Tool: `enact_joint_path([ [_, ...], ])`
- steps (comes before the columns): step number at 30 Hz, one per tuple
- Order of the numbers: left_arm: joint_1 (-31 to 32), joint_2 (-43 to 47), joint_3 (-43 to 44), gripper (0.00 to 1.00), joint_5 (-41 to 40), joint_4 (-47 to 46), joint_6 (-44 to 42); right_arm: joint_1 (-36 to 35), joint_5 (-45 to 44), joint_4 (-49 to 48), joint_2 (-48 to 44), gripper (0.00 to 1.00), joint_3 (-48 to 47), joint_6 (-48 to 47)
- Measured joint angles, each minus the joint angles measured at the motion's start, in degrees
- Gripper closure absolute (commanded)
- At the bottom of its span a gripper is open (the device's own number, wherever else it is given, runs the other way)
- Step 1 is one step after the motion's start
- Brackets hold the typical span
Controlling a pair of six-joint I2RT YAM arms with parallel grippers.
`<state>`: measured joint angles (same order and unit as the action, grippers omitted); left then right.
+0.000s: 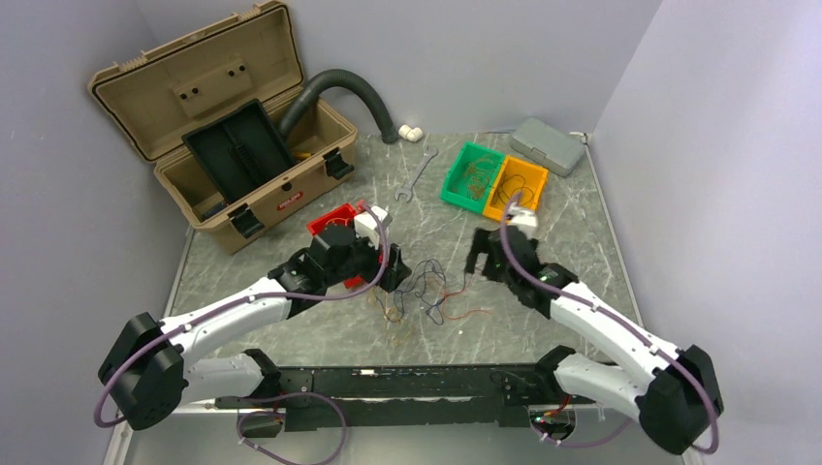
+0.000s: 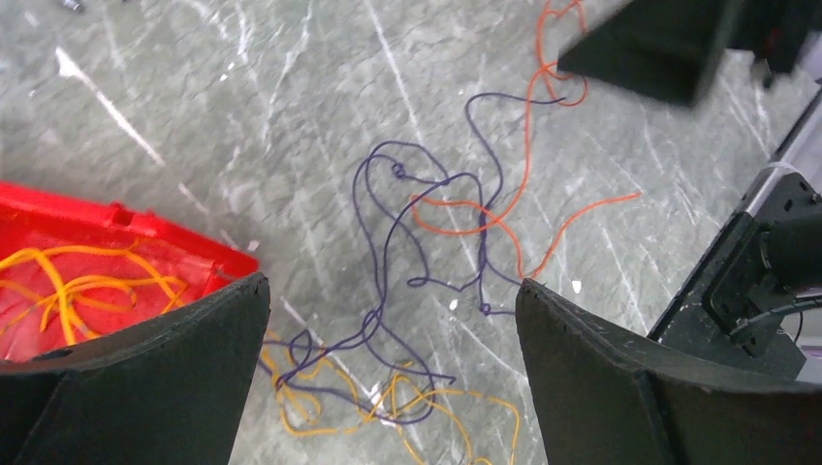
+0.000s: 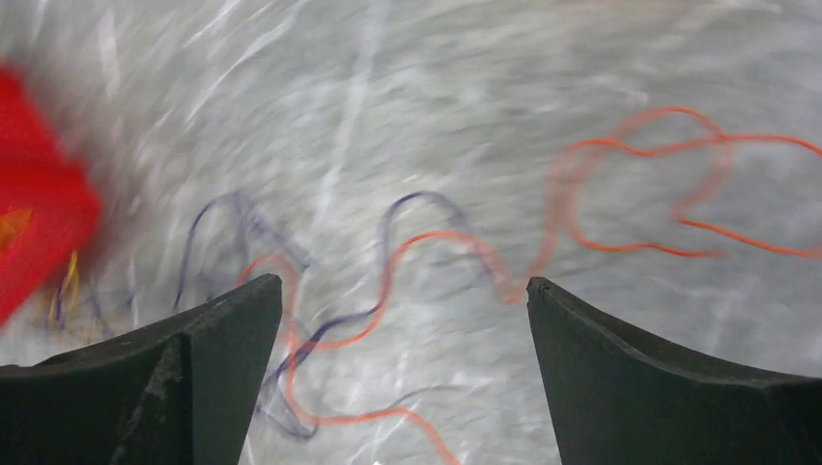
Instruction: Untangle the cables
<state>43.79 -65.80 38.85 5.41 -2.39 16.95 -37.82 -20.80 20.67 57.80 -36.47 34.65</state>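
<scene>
Cables (image 1: pixel 427 288) lie tangled on the table (image 1: pixel 582 232) between the arms; left gripper (image 2: pixel 390 283) and right gripper (image 3: pixel 402 282) stand wide, empty, apparently flanking strands for pulling apart.

Both pairs of jaws stand wide apart, flanking a loose tangle of thin orange, dark and yellow cables (image 1: pixel 426 291). Bare grey marbled bench (image 1: pixel 465 339) lies between the tangle and the black base rail (image 1: pixel 388 383). A small red plastic bin (image 1: pixel 325 223) sits just behind the left arm (image 1: pixel 242 310). A green bin (image 1: pixel 452 179) and an orange bin (image 1: pixel 538 174) stand behind the right arm (image 1: pixel 601 320). Between the bins only a flat metal spanner (image 1: pixel 417 174) lies. An open tan toolbox (image 1: pixel 184 87) fills the far left corner.
</scene>
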Motion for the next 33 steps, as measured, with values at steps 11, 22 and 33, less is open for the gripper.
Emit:
enact_joint_path([
  [11,1.1,-5.8,-6.2,0.00,5.3,-18.7,-4.3,25.6,2.8,3.9,1.9,0.00,1.7,8.7],
  [22,1.1,-5.1,-10.5,0.01,5.5,-26.5,-4.1,29.8,4.2,-0.2,23.3,0.01,-2.9,4.2],
  [33,1.1,-4.5,-11.5,0.01,5.6,-29.3,-3.5,29.8,4.8,-3.2,28.5,1.00,-7.3,2.7],
])
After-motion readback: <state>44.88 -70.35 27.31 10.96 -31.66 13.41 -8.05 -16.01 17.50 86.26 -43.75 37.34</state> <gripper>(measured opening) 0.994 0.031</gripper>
